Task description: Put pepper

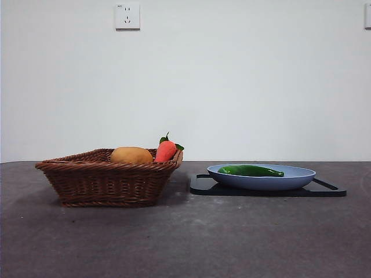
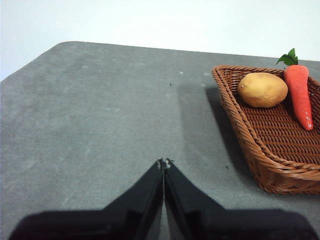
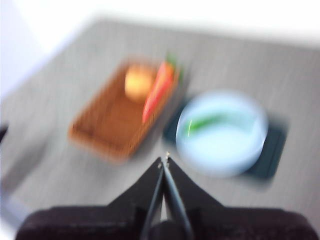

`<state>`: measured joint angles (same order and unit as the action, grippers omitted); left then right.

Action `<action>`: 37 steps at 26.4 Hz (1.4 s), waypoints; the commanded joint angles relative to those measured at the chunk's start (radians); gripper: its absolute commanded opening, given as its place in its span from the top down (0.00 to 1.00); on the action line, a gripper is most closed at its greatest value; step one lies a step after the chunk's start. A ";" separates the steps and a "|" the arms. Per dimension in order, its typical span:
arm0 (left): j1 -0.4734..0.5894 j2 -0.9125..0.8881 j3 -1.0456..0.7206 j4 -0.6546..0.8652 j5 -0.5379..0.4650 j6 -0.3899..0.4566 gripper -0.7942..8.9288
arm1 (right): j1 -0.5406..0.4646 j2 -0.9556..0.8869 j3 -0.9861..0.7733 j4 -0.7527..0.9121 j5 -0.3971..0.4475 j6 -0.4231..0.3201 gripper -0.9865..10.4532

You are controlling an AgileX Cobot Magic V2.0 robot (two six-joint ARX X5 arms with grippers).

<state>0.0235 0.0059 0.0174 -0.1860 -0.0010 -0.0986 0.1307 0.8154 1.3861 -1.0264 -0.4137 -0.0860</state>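
Resting closed, empty: right end effector (image 3: 164, 161).

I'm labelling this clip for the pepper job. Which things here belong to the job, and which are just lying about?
Job:
- pepper, lying in the blue plate
- left gripper and right gripper, both with jaws shut, holding nothing

Lying about:
- wicker basket
- potato and carrot, both in the basket
- black board under the plate

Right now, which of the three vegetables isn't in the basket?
The green pepper. It lies alone in the blue plate, while the carrot and the potato sit in the wicker basket.
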 commanded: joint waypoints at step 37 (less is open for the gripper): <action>0.002 -0.005 -0.010 0.006 0.004 -0.006 0.91 | -0.026 -0.816 -1.378 0.875 0.237 0.150 0.90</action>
<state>0.0235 0.0059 0.0174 -0.1860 -0.0006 -0.0986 0.1043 0.0036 0.0143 -0.1497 -0.1795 0.0547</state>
